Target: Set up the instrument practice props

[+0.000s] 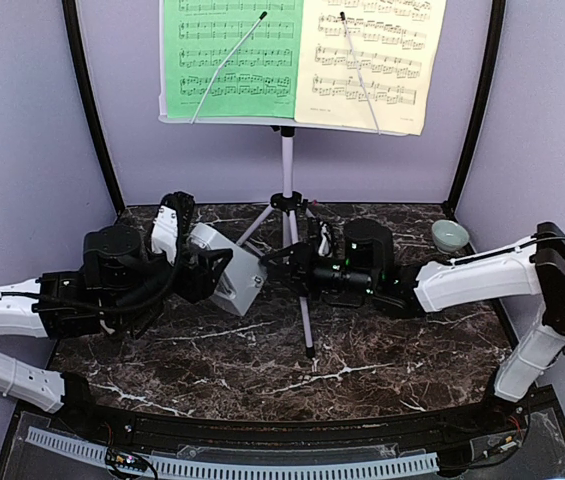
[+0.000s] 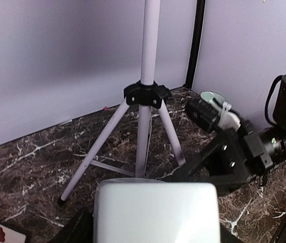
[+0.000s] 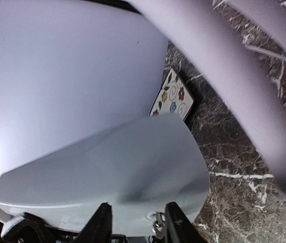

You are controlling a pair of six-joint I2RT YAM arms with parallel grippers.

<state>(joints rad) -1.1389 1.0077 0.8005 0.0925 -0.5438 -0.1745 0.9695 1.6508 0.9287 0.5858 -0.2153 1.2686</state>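
Left gripper (image 1: 218, 274) clasps the tilted metronome (image 1: 245, 286); right gripper (image 3: 138, 216), jaws part-open, empty, waits just beside at three o'clock.

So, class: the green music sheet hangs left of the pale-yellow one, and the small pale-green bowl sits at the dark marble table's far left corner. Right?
No. The small pale-green bowl sits at the dark marble table's far right corner, as the top external view shows; the rest stands.

Left arm (image 1: 2, 310), right arm (image 1: 482, 278): white shells, black joint housings. Left gripper (image 1: 220, 272), right gripper (image 1: 280, 262) black. Loose black cables (image 1: 159, 290); green lights (image 1: 347, 267) on right wrist.
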